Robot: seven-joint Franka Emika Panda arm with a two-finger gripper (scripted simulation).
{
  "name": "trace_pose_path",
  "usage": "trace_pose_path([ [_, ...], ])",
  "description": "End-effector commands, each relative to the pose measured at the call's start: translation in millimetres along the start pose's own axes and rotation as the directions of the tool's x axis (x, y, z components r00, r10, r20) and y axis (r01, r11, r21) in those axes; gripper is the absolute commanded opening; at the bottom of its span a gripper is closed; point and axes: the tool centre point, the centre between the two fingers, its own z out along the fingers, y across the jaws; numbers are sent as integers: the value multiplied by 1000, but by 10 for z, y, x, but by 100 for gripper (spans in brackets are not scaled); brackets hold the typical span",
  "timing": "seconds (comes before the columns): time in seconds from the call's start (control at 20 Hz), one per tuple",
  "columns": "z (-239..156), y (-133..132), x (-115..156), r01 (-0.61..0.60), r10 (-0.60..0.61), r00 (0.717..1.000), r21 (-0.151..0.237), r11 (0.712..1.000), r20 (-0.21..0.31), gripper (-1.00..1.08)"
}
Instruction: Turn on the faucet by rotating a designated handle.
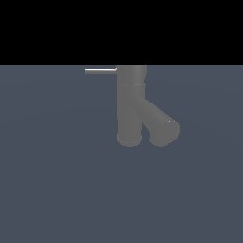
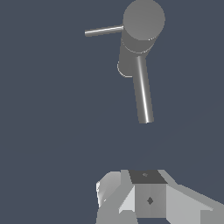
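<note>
**Robot hand near a grey faucet, handle untouched**

The hand (image 2: 146, 199) appears only in the wrist view, as a white and grey blocky shape at the picture's edge; its fingertips are out of frame, so I cannot tell whether they are apart or together. It is clear of the faucet and touches nothing.

The faucet (image 1: 130, 107) stands on a flat slate-blue surface (image 1: 57, 190), roughly central in the exterior view. It is matte grey: an upright cylinder with a thick slanted spout branching down toward the exterior view's right. The handle (image 1: 100, 71), a thin light-silver rod, sticks out level from the cylinder's top toward the exterior view's left. No brand, label or writing is visible anywhere.
</note>
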Motion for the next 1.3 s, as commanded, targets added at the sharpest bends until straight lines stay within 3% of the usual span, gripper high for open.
trace_pose_path([
  [0.0, 0, 0, 0, 0, 0, 1000, 0, 1000, 0, -100],
  [0.75, 183, -218, 154, -121, 121, 993, 0, 993, -1, -100],
  [1.25, 490, -541, 473, -320, 320, 947, 2, 947, -2, -100],
])
